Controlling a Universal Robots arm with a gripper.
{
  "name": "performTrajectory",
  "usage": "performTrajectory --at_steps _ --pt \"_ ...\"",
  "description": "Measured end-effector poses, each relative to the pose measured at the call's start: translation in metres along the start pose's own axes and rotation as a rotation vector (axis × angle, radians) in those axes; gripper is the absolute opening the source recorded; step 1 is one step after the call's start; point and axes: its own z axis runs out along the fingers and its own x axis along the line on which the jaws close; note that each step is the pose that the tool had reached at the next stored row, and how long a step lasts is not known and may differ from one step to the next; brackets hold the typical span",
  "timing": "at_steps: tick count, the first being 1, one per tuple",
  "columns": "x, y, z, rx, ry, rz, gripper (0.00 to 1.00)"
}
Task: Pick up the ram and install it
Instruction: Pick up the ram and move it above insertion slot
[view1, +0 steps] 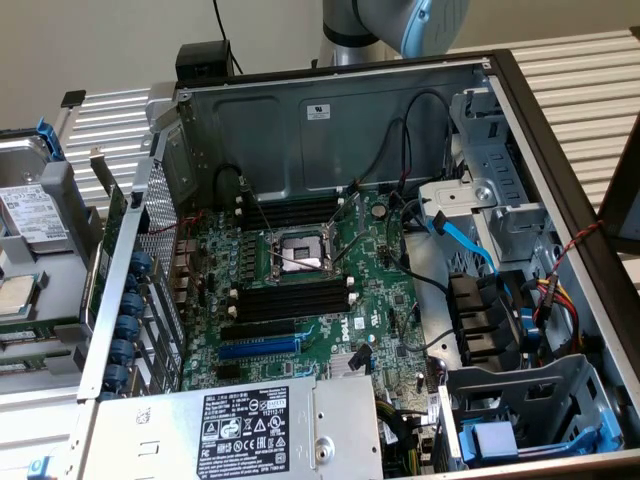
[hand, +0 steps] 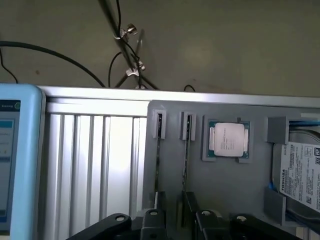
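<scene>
Two thin boards stand on edge in narrow slots of a grey tray (hand: 250, 200): the ram (hand: 158, 155) and a second stick (hand: 185, 155) just beside it, side by side and apart. The pincer (hand: 175, 202) hangs over the near ends of both, its black fingers spread with a bare gap between them, pinching nothing. In the same tray lie a square processor (hand: 228, 140) and a labelled hard drive (hand: 300, 175). The tray rests on a ribbed aluminium worktop (hand: 100, 160), with beige floor (hand: 225, 45) and loose cables beyond it. On the exterior view's right of the tray, an open computer case (view1: 350, 110) shows its green motherboard (view1: 385, 300), black memory slots (view1: 295, 300) and a blue expansion slot (view1: 258, 348).
</scene>
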Motion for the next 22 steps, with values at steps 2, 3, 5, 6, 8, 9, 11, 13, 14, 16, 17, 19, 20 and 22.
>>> performTrajectory --at_steps 2,3,5,6,8,9,11,13,14,16,17,19,20,22 --pt "0.000 -0.0001 0.0037 0.0001 0.0006 0.000 0.36" --pt "0.001 -0.0001 0.0055 0.0001 0.0008 0.000 0.36" --pt "0.001 -0.0003 0.0089 0.0002 0.0017 0.001 0.36" --pt "0.002 -0.0004 0.0104 0.0005 0.0022 0.001 0.36" --pt "0.004 -0.0003 0.0129 0.0015 0.0033 0.003 0.36" --pt "0.004 -0.0004 0.0141 0.0023 0.0036 0.004 0.36" --pt "0.006 -0.0004 0.0173 0.0033 0.0040 0.005 0.36" --pt "0.007 -0.0005 0.0208 0.0039 0.0042 0.006 0.36" --pt "0.008 -0.0005 0.0226 0.0043 0.0042 0.007 0.36" --pt "0.009 -0.0006 0.0263 0.0049 0.0043 0.008 0.36" --pt "0.009 -0.0008 0.0281 0.0050 0.0043 0.008 0.36" --pt "0.009 -0.0019 0.0317 0.0052 0.0042 0.009 0.36" --pt "0.009 -0.0029 0.0335 0.0052 0.0042 0.009 0.36" --pt "0.009 -0.0051 0.0367 0.0051 0.0043 0.009 0.36"
